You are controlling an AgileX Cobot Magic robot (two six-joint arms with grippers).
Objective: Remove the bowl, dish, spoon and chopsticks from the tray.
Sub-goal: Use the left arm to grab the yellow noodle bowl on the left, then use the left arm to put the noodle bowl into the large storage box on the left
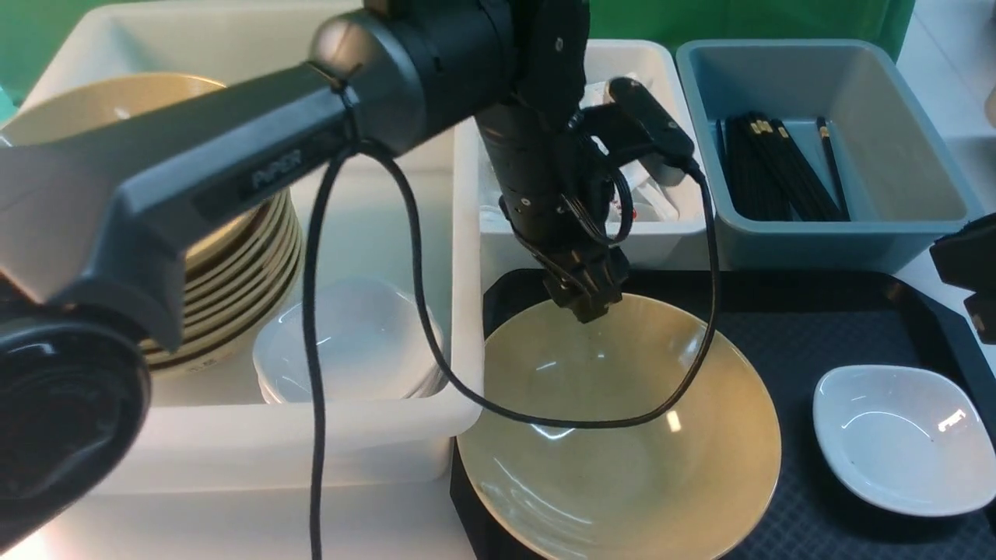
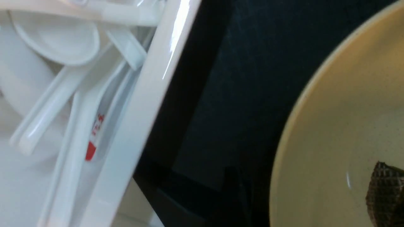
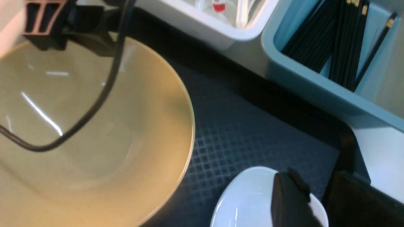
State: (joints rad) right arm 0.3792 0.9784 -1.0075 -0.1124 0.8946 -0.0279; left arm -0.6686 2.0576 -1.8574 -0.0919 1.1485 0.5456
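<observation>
On the black tray (image 1: 840, 327) I see the olive-tan bowl (image 1: 622, 474) upright at the left end and the small white dish (image 1: 903, 443) at the right end, with bare tray between them. My left arm stretches across the view. The left claw (image 1: 591, 309) hangs over the bowl's far rim, and its cable (image 1: 537, 420) loops across the bowl. From the left wrist two fingers show, one ribbed tip over the bowl's inside and one dark against the tray outside its rim, so that claw is open.

The right claw (image 1: 980, 303) is half out of view at the right edge, beyond the dish. From the right wrist one dark finger (image 3: 288, 201) overlaps the dish. I cannot tell whether it touches, but the jaws stand partly open.

Behind the tray a small white bin (image 1: 677, 241) holds white spoons (image 2: 56, 41), among them a red-marked spoon (image 2: 94, 138). Beside it a grey-blue bin (image 1: 895, 124) holds black chopsticks (image 1: 770, 171) with gold bands. I cannot pick out which spoon or pair is mine to clear.

Left of the tray a large white bin (image 1: 233, 451) carries a stack of tan bowls (image 1: 249, 257) and a stack of white dishes (image 1: 366, 334).
</observation>
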